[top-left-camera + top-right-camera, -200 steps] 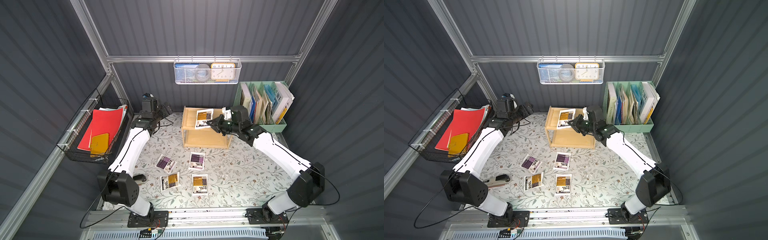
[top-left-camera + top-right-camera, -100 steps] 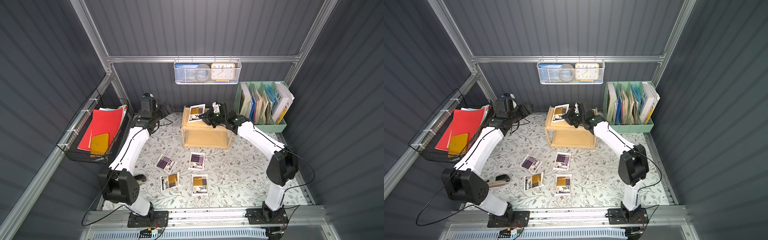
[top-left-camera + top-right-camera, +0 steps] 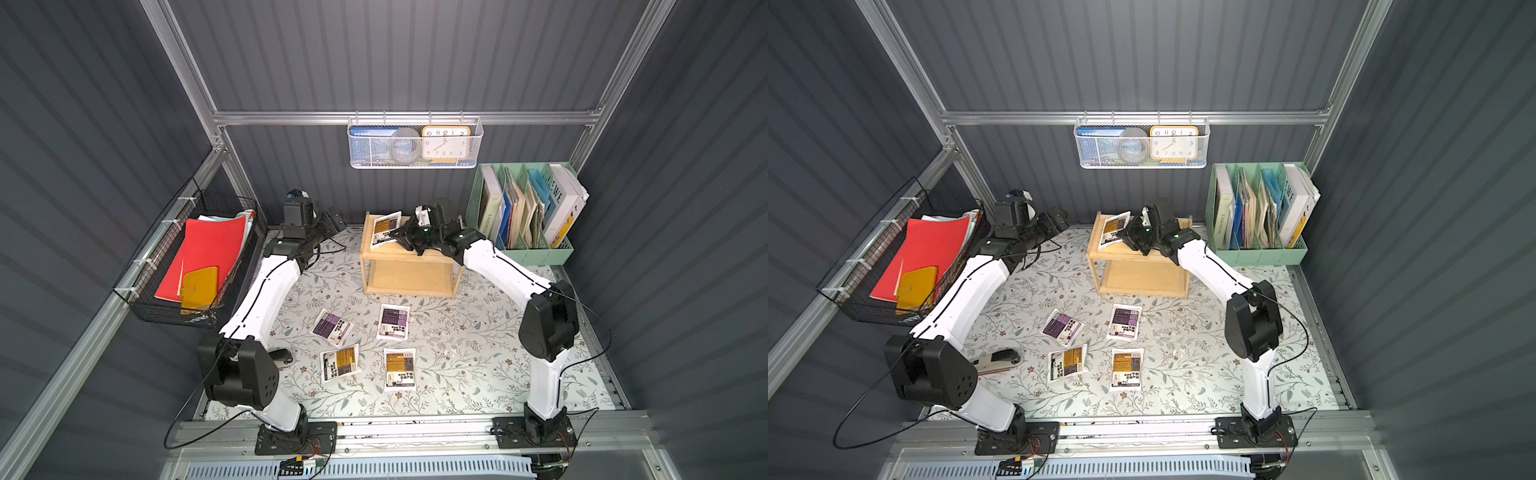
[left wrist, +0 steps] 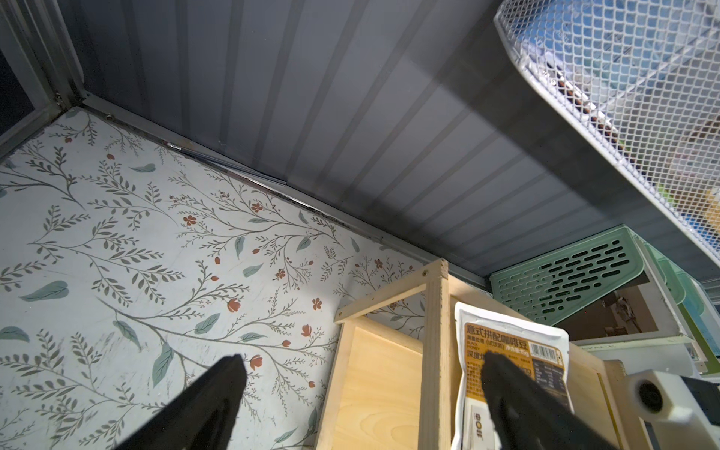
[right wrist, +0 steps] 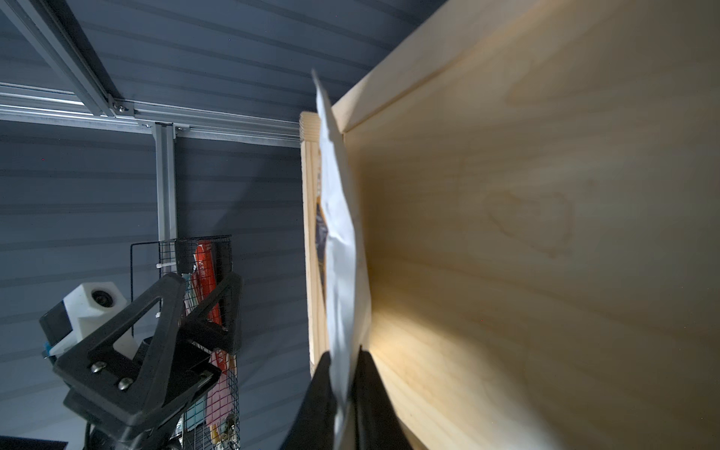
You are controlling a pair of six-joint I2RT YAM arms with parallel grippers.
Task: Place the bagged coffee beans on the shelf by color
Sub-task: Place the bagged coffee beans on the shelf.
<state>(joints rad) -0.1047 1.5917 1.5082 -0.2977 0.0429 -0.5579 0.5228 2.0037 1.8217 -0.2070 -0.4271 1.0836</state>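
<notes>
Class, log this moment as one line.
right hand: shut on yellow coffee pouch at shelf top | left hand: open | mat: two purple pouches, two yellow pouches

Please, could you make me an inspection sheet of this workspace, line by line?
Surface: floral mat, lying flat.
Job's things: one yellow-orange pouch tilted over the top tier of the wooden shelf; two purple pouches and two yellow-orange pouches flat on the mat.
Clutter: stapler-like tool beside the left arm's base.
Grippers: right gripper, jaws shut on the tilted pouch; left gripper, jaws open, empty.
Cables: black cables loop by the arm bases, clear of the pouches.
Surroundings: mint file organizer, black wire basket, white mesh basket holding a clock.
</notes>
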